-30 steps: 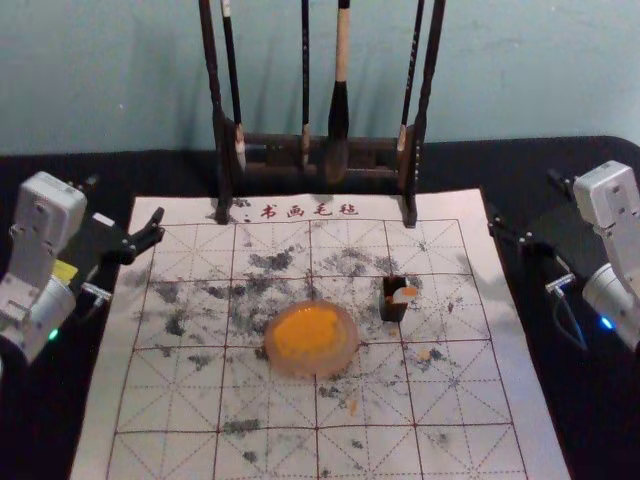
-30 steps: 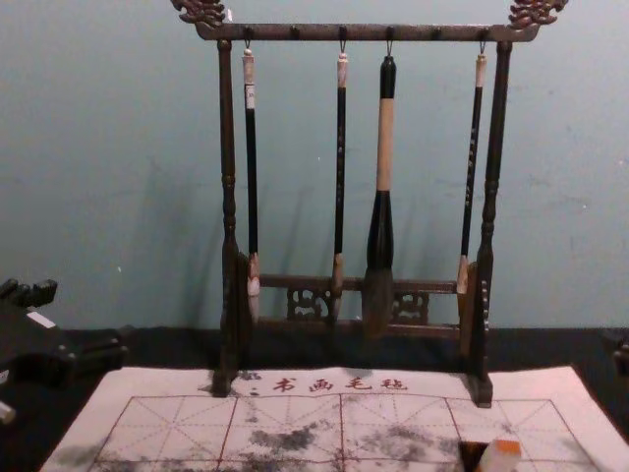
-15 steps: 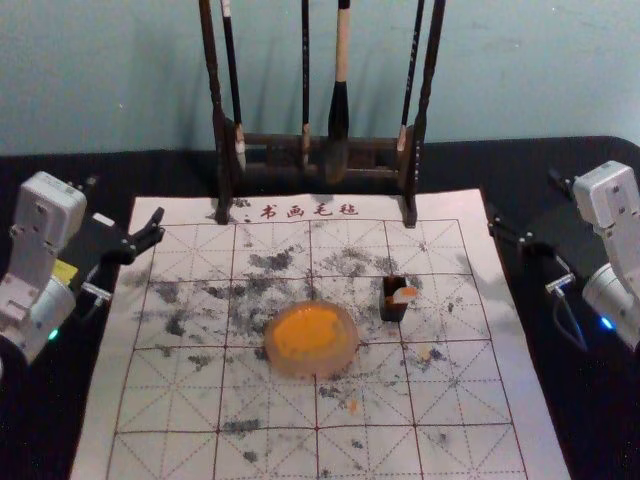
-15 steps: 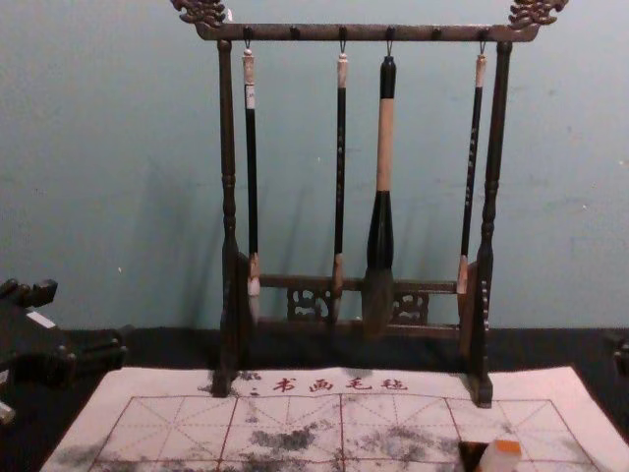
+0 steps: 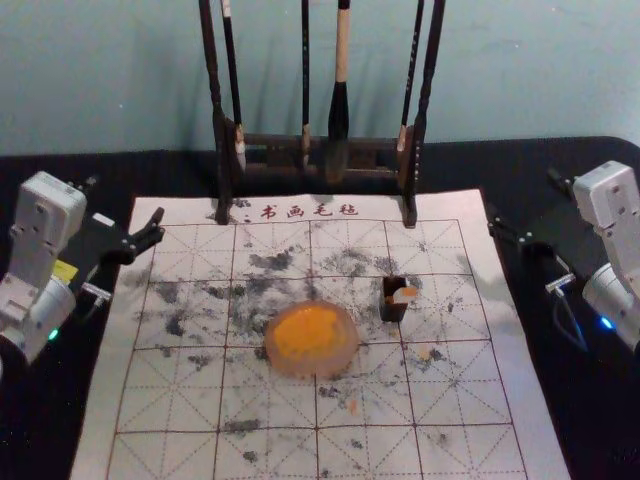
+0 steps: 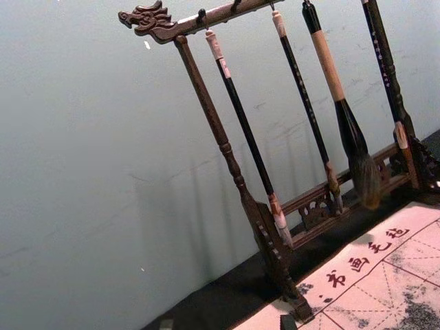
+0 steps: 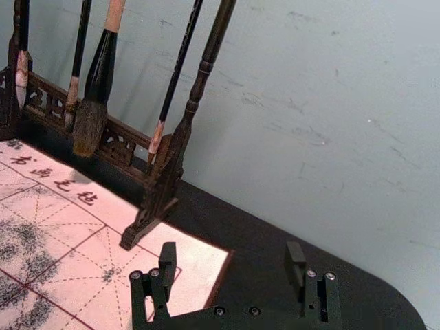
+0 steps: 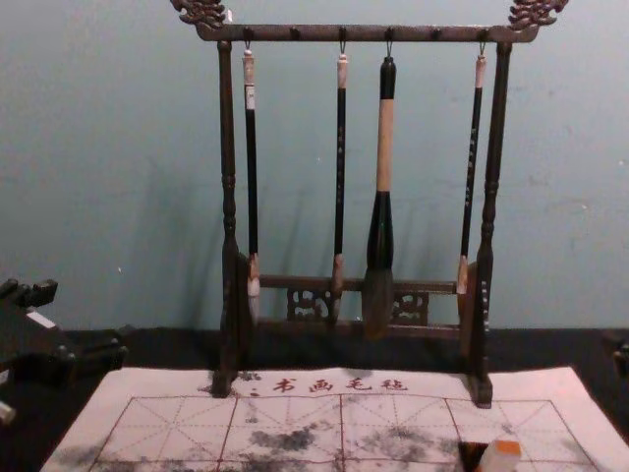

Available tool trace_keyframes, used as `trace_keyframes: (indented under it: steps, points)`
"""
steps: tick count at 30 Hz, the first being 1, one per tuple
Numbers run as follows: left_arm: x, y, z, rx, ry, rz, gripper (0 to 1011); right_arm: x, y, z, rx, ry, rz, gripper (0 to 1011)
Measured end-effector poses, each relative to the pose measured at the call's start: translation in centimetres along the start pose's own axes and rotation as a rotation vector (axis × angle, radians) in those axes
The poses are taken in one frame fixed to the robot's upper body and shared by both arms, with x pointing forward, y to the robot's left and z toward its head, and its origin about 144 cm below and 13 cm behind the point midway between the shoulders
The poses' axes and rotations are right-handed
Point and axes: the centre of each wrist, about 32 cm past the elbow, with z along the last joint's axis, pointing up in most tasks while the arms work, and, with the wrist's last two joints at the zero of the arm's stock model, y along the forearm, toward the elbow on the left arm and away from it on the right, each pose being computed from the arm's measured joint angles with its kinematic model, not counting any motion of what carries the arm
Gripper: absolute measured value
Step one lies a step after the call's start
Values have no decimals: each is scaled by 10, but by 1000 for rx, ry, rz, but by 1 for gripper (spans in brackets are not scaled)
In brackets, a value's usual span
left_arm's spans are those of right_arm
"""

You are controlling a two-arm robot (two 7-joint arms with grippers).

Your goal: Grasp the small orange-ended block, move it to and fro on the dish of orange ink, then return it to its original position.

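Note:
The small white block [image 5: 404, 296] with its orange end leans at a dark holder [image 5: 393, 309], right of the round dish of orange ink [image 5: 311, 339]. In the chest view the block [image 8: 499, 456] shows at the bottom edge, orange end up. Off the mat's left edge, my left gripper [image 5: 125, 198] stands open and empty; in the left wrist view the tips of the left gripper [image 6: 227, 324] are apart. My right gripper [image 5: 524, 203] is beyond the mat's right edge, and in the right wrist view the right gripper [image 7: 231, 254] is open with nothing between its fingers.
A dark wooden rack [image 8: 369, 32] with several hanging brushes stands at the back of the white, ink-stained grid mat [image 5: 270, 450]. Its feet rest on the mat's far edge. Black cloth [image 5: 55, 430] lies around the mat, with a wall behind.

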Motion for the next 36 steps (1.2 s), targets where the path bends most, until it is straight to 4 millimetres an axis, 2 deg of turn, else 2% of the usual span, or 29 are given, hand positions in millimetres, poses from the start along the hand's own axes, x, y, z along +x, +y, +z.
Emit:
trace_keyframes:
  steps: [5, 12, 25, 31, 36]
  points:
    - [0, 0, 0, 0, 0, 0, 1001, 0, 0, 0, 0, 0, 1, 1002]
    - [0, 0, 0, 0, 0, 0, 1001, 3, -7, 1, 22, 22, 104, 1002]
    - [0, 0, 0, 0, 0, 0, 1001, 19, -33, -16, 196, 43, 515, 1002]
    - [0, 0, 0, 0, 0, 0, 1001, 23, -30, -20, 221, 20, 650, 1000]
    - [0, 0, 0, 0, 0, 0, 1001, 23, -18, -21, 214, -8, 736, 1002]
